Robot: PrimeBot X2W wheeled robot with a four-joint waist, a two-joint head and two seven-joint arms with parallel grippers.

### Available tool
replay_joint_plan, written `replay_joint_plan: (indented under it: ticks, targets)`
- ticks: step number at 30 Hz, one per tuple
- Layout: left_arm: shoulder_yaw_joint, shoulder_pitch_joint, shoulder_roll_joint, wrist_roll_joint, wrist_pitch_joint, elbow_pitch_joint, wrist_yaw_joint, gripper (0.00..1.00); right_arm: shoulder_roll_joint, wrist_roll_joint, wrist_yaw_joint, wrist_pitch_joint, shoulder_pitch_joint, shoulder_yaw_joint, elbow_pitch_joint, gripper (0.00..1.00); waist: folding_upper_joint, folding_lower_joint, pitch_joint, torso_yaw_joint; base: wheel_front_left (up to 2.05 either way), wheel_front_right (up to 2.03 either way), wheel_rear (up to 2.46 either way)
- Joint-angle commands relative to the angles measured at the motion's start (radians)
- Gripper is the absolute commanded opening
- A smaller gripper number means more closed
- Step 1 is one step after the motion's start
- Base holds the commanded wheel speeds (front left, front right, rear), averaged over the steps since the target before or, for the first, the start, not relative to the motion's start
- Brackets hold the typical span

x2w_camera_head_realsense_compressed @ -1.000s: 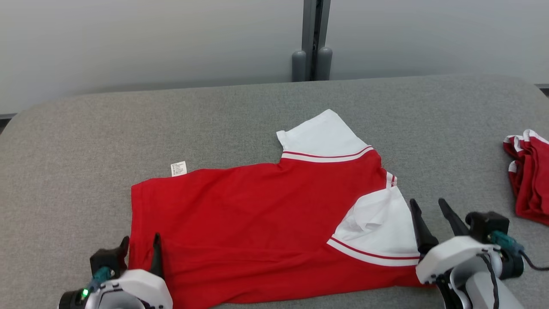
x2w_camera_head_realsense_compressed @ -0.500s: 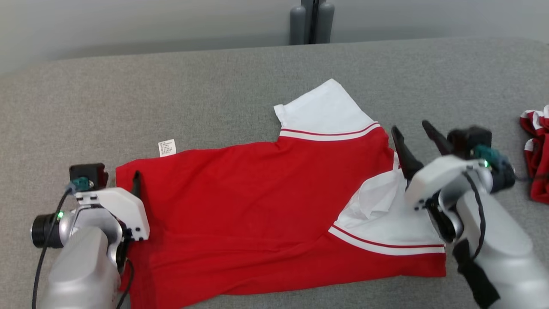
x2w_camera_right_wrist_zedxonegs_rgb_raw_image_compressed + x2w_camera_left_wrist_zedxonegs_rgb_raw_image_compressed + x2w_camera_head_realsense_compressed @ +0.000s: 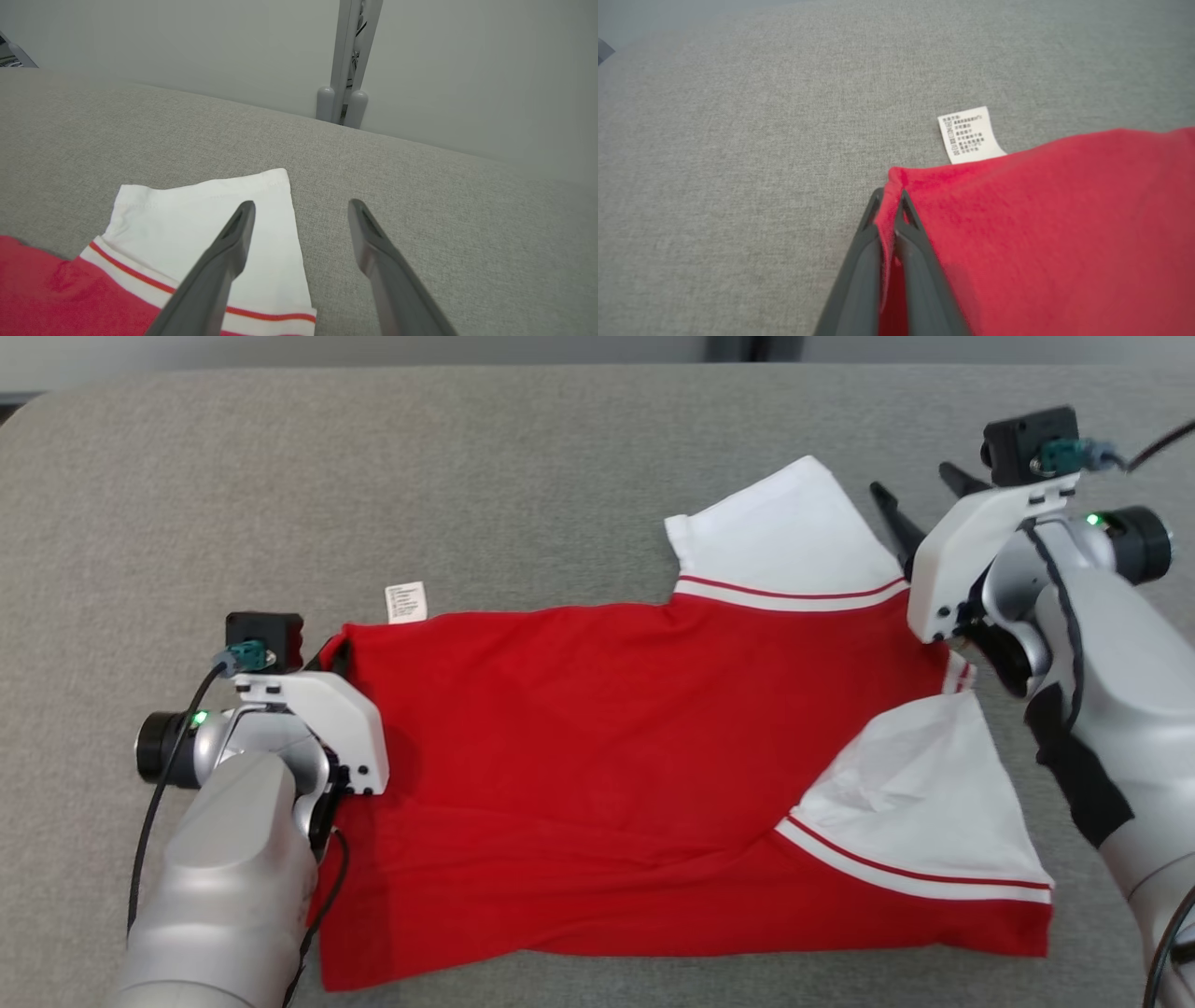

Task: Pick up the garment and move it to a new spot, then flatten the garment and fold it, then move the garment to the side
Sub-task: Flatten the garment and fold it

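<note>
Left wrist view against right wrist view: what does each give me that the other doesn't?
Left wrist, not the right: the left gripper pinching the garment at its red corner, with the white care label beside it. Right wrist, not the left: the right gripper open by the white sleeve, and a grey post at the wall. Both: red cloth on the grey surface.

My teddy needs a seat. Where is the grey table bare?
Biggest bare patch: the far left of the grey table, beyond the white label and the red shirt. The strip behind the white sleeve is bare too. Crowded: the shirt's two ends, where the left arm and right arm reach in.
</note>
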Motion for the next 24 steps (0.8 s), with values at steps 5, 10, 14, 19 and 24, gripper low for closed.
replay_joint_plan:
  ticks: [5, 10, 14, 19, 24]
  targets:
    - [-0.038, -0.054, -0.013, -0.001, -0.035, 0.01, -0.013, 0.0, -0.02, 0.028, 0.0, 0.06, -0.086, 0.014, 0.069, 1.0, 0.0, 0.0, 0.055, 0.079, 0.0, 0.0, 0.0]
    - [-0.144, -0.074, -0.02, -0.09, -0.063, -0.029, -0.045, 0.0, -0.044, 0.027, 0.0, 0.11, -0.169, 0.015, 0.168, 1.0, 0.0, 0.0, 0.095, 0.153, 0.0, 0.0, 0.0]
    - [-0.256, -0.067, -0.02, -0.19, -0.06, -0.091, -0.028, 0.0, -0.053, 0.018, 0.0, 0.13, -0.204, 0.006, 0.236, 1.0, 0.0, 0.0, 0.119, 0.192, 0.0, 0.0, 0.0]
    - [-0.385, -0.061, -0.02, -0.294, -0.056, -0.156, 0.019, 0.0, -0.064, -0.013, 0.0, 0.144, -0.224, -0.003, 0.277, 1.0, 0.0, 0.0, 0.143, 0.226, 0.0, 0.0, 0.0]
    - [-0.459, -0.075, -0.02, -0.364, -0.077, -0.165, 0.065, 0.0, -0.071, -0.042, -0.001, 0.116, -0.231, -0.008, 0.293, 0.0, 0.0, 0.0, 0.156, 0.227, 0.0, 0.0, 0.0]
